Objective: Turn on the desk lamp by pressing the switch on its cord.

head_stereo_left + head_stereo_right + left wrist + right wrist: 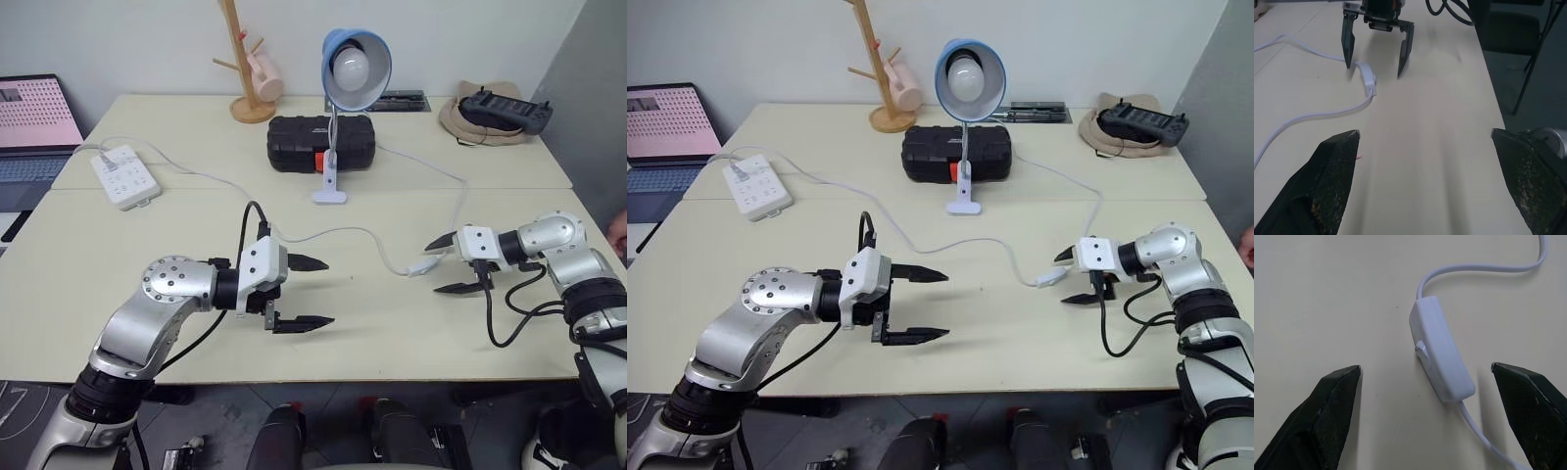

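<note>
free: bare table (372,323) around switch (1441,354) | obstacle: cord (367,235) at both ends

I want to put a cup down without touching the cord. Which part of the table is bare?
The near strip between the left gripper and the right gripper is bare, in front of the switch. Crowded: the back, around the desk lamp, black case and mug tree; the cord crosses the middle.

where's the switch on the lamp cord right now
The switch lies flat on the table on the robot's right, just ahead of the open right gripper, with the desk lamp farther back toward the middle.
</note>
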{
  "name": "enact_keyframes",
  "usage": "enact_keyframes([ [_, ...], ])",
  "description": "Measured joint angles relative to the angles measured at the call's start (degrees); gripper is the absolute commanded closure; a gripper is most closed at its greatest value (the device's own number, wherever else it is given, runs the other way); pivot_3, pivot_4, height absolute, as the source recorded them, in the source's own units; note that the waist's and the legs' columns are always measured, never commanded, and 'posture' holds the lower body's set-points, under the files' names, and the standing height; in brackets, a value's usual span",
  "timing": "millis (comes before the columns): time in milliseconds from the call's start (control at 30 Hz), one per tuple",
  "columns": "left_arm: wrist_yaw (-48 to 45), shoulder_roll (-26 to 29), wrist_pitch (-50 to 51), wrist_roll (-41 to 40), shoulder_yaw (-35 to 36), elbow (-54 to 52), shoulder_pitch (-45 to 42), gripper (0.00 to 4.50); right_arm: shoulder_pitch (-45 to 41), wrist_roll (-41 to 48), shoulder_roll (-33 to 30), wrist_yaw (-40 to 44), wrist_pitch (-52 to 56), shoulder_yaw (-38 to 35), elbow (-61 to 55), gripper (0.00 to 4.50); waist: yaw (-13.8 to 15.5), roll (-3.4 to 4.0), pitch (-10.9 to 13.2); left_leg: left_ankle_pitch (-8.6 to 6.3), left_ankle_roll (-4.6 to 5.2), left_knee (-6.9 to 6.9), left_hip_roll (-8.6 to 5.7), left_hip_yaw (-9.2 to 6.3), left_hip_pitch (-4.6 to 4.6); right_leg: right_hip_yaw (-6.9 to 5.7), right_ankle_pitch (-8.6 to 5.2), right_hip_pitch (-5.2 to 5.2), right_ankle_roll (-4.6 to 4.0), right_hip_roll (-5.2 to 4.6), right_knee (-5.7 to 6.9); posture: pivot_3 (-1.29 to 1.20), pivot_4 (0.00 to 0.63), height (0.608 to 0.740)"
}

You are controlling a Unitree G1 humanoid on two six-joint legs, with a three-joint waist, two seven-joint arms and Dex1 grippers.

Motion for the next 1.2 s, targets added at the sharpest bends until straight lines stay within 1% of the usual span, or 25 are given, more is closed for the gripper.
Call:
enact_keyframes([
  [33, 0.02, -0.07, 0.00, 0.00, -0.04, 0.07, -0.06, 0.00, -0.47, -0.33, 0.15, 0.00, -0.02, 0.04, 0.76, 0.46, 0.00, 0.00, 0.00, 0.00, 0.00, 0.00, 0.00, 0.00, 0.00, 0.00, 0.00, 0.00, 0.00, 0.00, 0.00, 0.00, 0.150, 0.740],
  [133, 0.07, -0.47, 0.00, 0.07, -0.12, 0.53, -0.80, 0.00, -2.22, -0.65, 0.68, -0.04, -0.30, 0.04, 3.01, 1.28, 0.01, 0.01, 0.00, 0.00, 0.00, 0.00, -0.01, 0.00, 0.00, 0.00, 0.00, 0.00, 0.00, 0.00, 0.01, 0.00, 0.150, 0.740],
  [167, 0.10, -0.67, -0.01, 0.09, -0.13, 0.76, -1.17, 0.00, -2.72, -0.80, 0.87, -0.04, -0.62, 0.04, 3.58, 1.62, 0.02, 0.01, 0.01, 0.00, 0.00, 0.00, -0.02, 0.00, 0.00, 0.01, 0.00, 0.00, 0.00, -0.01, 0.01, 0.00, 0.150, 0.740],
  [233, 0.12, -1.03, -0.02, 0.12, -0.15, 1.05, -1.38, 0.00, -3.04, -1.16, 0.98, -0.02, -1.15, 0.04, 4.21, 1.98, 0.02, 0.01, 0.00, 0.00, 0.00, 0.00, -0.01, 0.00, 0.00, 0.01, 0.00, 0.00, 0.00, -0.01, 0.01, 0.00, 0.150, 0.740],
  [367, 0.29, -1.48, -0.02, 0.16, -0.18, 1.91, -1.54, 0.00, -3.05, -1.66, 0.98, 0.03, -1.84, -0.05, 5.62, 2.98, 0.02, 0.01, 0.01, 0.00, 0.00, 0.00, -0.02, 0.01, 0.00, 0.01, 0.00, 0.00, 0.00, -0.01, 0.02, 0.00, 0.150, 0.740],
  [400, 0.35, -1.63, -0.02, 0.17, -0.18, 1.97, -1.57, 0.00, -3.05, -1.66, 0.98, 0.03, -1.90, -0.10, 5.62, 3.06, 0.02, 0.01, 0.01, 0.00, 0.00, 0.00, -0.01, 0.00, 0.00, 0.01, 0.00, 0.00, 0.00, -0.01, 0.03, 0.00, 0.150, 0.740],
  [533, 0.63, -1.83, -0.02, 0.18, -0.18, 1.99, -1.57, 0.00, -3.05, -1.62, 0.97, 0.28, -2.00, -0.23, 5.62, 4.01, 0.02, 0.01, 0.00, 0.00, 0.00, 0.01, -0.02, 0.00, 0.02, 0.01, 0.00, 0.00, 0.00, -0.01, 0.07, 0.00, 0.150, 0.740],
  [567, 0.78, -1.86, -0.01, 0.18, -0.18, 2.00, -1.57, 0.00, -3.05, -1.57, 0.98, 0.32, -2.04, -0.28, 5.62, 4.16, 0.01, 0.01, 0.01, 0.00, 0.00, 0.01, -0.01, 0.00, 0.02, 0.02, 0.00, 0.00, 0.00, -0.01, 0.07, 0.00, 0.150, 0.740],
  [700, 1.38, -2.06, 0.01, 0.19, -0.18, 2.14, -1.58, 0.00, -2.79, -0.46, 1.21, 1.30, -0.83, -0.86, 5.30, 4.15, 0.01, 0.01, 0.01, 0.00, -0.01, 0.01, -0.01, 0.00, 0.02, 0.03, 0.00, 0.00, 0.00, -0.01, 0.08, 0.00, 0.150, 0.740],
  [800, 1.79, -2.31, 0.44, 0.10, -0.18, 2.20, -1.61, 0.00, -1.61, 1.38, 1.77, 1.97, 2.91, -1.85, 2.68, 4.15, 0.01, 0.01, 0.00, 0.00, -0.01, 0.01, 0.00, -0.04, 0.02, 0.02, 0.00, 0.00, -0.01, -0.01, 0.09, 0.00, 0.150, 0.740],
  [900, 3.34, -2.60, 3.37, -1.05, 0.08, 2.24, -1.74, 0.00, 0.51, 7.11, 3.85, 2.32, 18.39, -4.61, -5.52, 4.15, -0.10, 0.02, 0.01, 0.00, -0.01, 0.01, 0.03, -0.20, 0.03, 0.05, 0.01, -0.01, -0.01, -0.02, 0.16, 0.00, 0.150, 0.740],
  [933, 4.27, -3.12, 5.73, -2.45, 0.62, 2.26, -1.90, 0.00, 0.90, 9.22, 4.39, 1.72, 24.67, -5.55, -8.46, 4.15, -0.08, 0.03, 0.01, 0.00, -0.01, 0.02, 0.07, -0.28, 0.02, 0.04, 0.01, -0.01, -0.01, -0.02, 0.17, 0.00, 0.150, 0.740],
  [1000, 9.98, -6.01, 17.94, -10.48, 4.84, 2.96, -4.23, 0.00, 0.78, 18.62, 6.66, -3.20, 48.35, -10.59, -19.11, 4.15, 0.03, 0.03, 0.02, 0.01, 0.00, 0.08, 0.21, -0.43, -0.03, -0.09, 0.00, 0.00, 0.00, -0.05, 0.19, 0.00, 0.150, 0.740],
  [1033, 11.20, -6.28, 20.65, -12.91, 6.11, 3.01, -4.56, 0.00, 0.53, 20.70, 6.63, -4.39, 52.98, -11.77, -21.11, 4.15, 0.03, 0.04, 0.02, 0.00, 0.00, 0.05, -0.05, -0.38, 0.01, -0.08, 0.00, 0.02, 0.00, -0.04, 0.16, 0.00, 0.150, 0.740],
  [1067, 15.37, -9.31, 28.61, -20.81, 10.57, 4.49, -4.92, 0.00, 1.77, 26.09, 7.33, -8.81, 65.04, -16.17, -25.16, 4.15, 0.21, 0.04, 0.02, 0.00, 0.00, 0.06, 0.13, -0.49, -0.08, -0.14, 0.00, -0.01, 0.00, -0.13, 0.17, 0.00, 0.150, 0.740],
  [1133, 21.62, -13.83, 36.41, -29.97, 15.74, 6.74, -5.89, 0.00, 3.39, 32.03, 8.60, -13.70, 77.36, -20.49, -30.39, 4.15, 0.31, 0.03, 0.02, 0.00, 0.00, 0.15, 0.11, -0.63, -0.24, -0.25, 0.00, -0.05, 0.01, -0.18, 0.19, 0.00, 0.150, 0.740],
  [1200, 27.52, -17.64, 40.56, -36.83, 19.20, 7.84, -6.93, 0.00, 4.39, 36.10, 9.27, -17.60, 85.77, -23.33, -34.03, 4.15, 0.33, 0.03, 0.02, 0.00, -0.01, 0.23, 0.04, -0.64, -0.30, -0.27, 0.01, -0.06, 0.02, -0.26, 0.19, 0.00, 0.150, 0.740],
])
